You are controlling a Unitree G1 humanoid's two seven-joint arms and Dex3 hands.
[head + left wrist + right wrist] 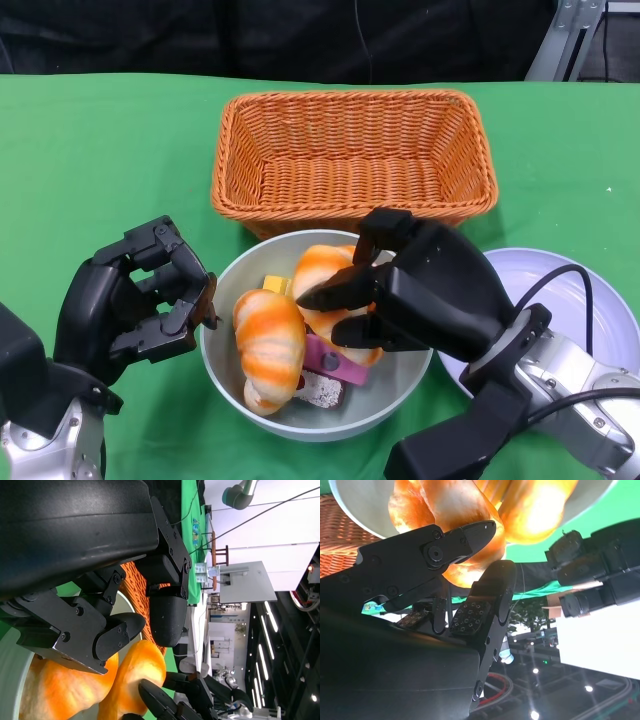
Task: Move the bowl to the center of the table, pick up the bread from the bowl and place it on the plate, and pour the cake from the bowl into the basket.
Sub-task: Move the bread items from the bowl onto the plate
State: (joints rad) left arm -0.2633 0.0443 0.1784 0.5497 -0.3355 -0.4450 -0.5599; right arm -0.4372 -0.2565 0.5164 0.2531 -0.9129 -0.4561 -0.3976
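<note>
Right hand (400,290) is seen lowest in head view, reaching into the bowl (225,350) w/ fingers closed around one bread roll (320,270); right wrist view shows the roll (470,555) pinched between upper fingers and thumb pad. Whether the roll is lifted clear cannot be told. Left hand (135,300) is set at the bowl's near-left rim, fingers curled; it has no firm grip on the rim, but whether there is contact cannot be confirmed.

Bowl is located just in front of the basket (355,160), approx. centre of the bench (100,150), so step 1 is judged done. Contents: a second bread roll (268,345), plus cake pieces (330,375) (pink, yellow, brown) underneath.

Plate (590,290) lies just right of the bowl, partly hidden by the right forearm; nothing is seen on its visible part. Basket is seen w/o contents.

Step in hand: bread pick-up, est. early-to-mid task. Next move calls for a lift straight up, clear of the rim, then a carry right to the plate. Risk: the soft roll may slip; cake may be disturbed.
</note>
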